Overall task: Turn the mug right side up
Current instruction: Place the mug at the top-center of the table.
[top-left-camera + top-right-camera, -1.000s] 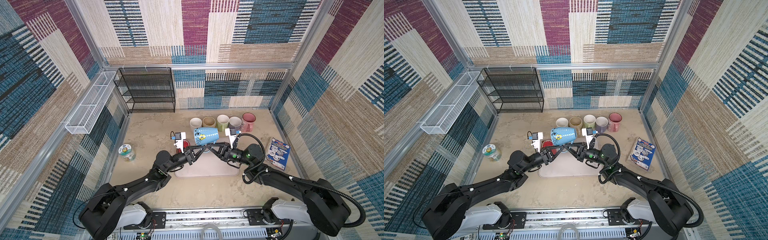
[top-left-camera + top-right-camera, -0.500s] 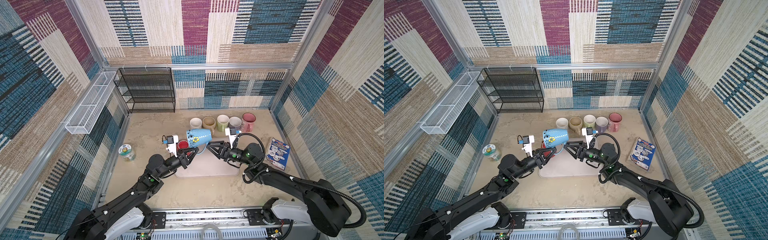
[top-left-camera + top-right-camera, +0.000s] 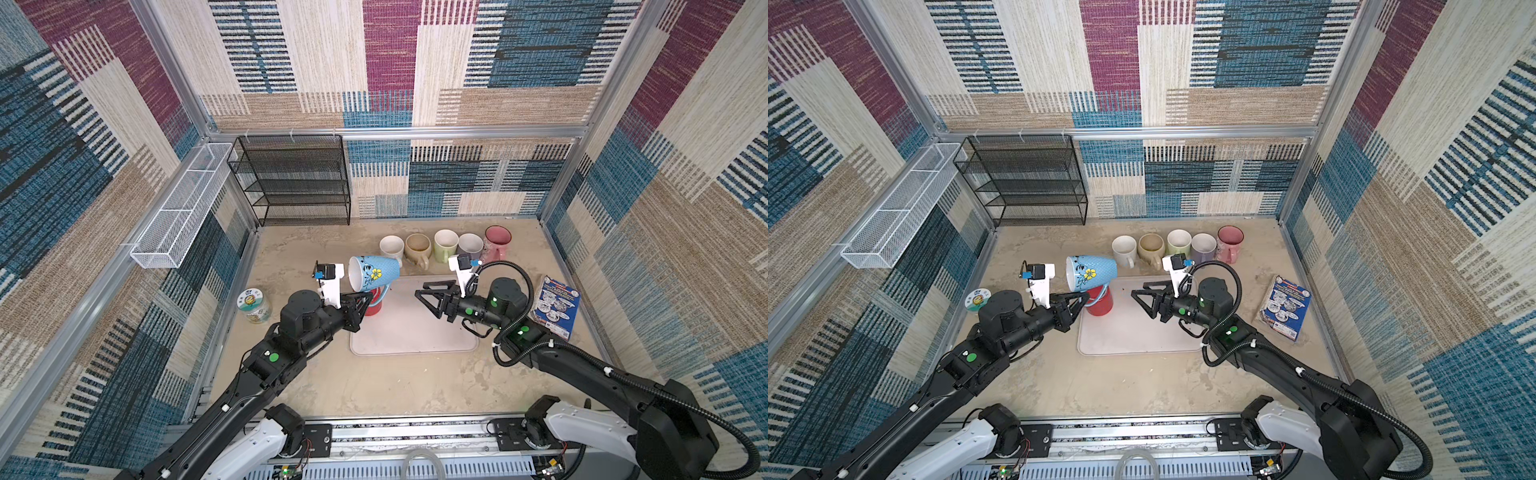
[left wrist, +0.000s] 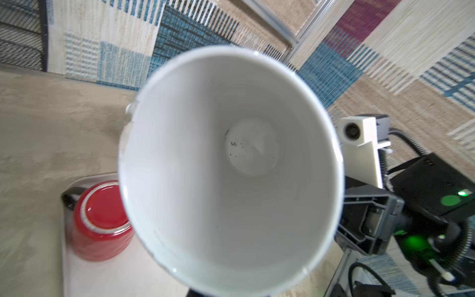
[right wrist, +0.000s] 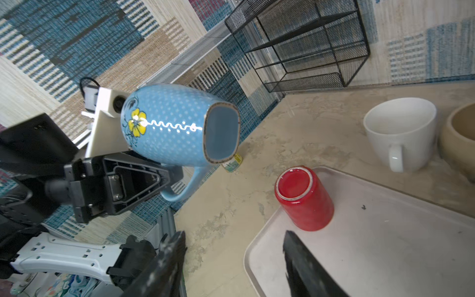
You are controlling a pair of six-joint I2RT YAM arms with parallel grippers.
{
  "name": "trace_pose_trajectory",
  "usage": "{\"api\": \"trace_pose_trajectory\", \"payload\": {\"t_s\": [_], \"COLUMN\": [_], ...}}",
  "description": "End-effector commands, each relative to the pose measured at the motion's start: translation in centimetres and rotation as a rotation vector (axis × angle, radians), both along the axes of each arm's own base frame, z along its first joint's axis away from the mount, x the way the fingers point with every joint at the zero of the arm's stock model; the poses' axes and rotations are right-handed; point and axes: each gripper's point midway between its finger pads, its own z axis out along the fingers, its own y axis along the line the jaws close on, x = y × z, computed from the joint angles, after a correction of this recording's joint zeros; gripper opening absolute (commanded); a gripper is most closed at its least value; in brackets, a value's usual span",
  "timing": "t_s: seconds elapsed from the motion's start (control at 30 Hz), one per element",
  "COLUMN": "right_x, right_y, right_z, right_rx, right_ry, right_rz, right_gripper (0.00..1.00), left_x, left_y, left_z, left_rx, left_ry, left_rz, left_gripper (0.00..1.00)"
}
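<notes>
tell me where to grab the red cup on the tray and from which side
Grip the red cup mid-wall, fingers on opposite sides, coming level across the bare tray with the open right gripper. It stands upside down, base up, and the blue mug in the left gripper hangs close above, likely crowding a top approach.

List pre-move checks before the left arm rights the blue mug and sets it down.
1. Grip: left gripper shut on the handle of the blue mug: ok.
2. Mug upright: not ok, it lies on its side in the air.
3. Handoff: right gripper open, apart from the mug: ok.
4. Way down: not ok, the upside-down red mug stands close by on the tray corner.
5. Bare tray for landing: ok.
6. Hold firm enough to rotate: cannot tell.
</notes>
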Motion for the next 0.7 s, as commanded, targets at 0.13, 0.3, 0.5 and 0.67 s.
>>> {"api": "trace_pose_trajectory", "payload": {"t_s": [0.13, 0.3, 0.5, 0.67], "right_x": [2.2, 2.6, 2.3, 1.7], "right_y": [-1.3, -1.4, -2.3, -2.5], "right_z": [-4.2, -5.4, -6.1, -6.7], "right_rx": [-0.202, -0.253, -0.274, -0.268], "right_ry": [0.075, 0.096, 0.09, 0.091], "right_rz": [-0.121, -0.13, -0.16, -0.151], "right_gripper": [0.64, 0.65, 0.67, 0.67], "left_x": [1.0, 2.7, 5.3, 7.9], "left_y": [3.5, 4.2, 5.5, 6.5], "left_z": [-0.5, -0.3, -1.5, -2.7], "left_rx": [0.313, 0.436, 0.534, 0.597], "left_ry": [0.1, 0.182, 0.281, 0.342], "left_rz": [0.103, 0.106, 0.128, 0.148], "left_gripper": [0.0, 0.0, 0.0, 0.0]}}
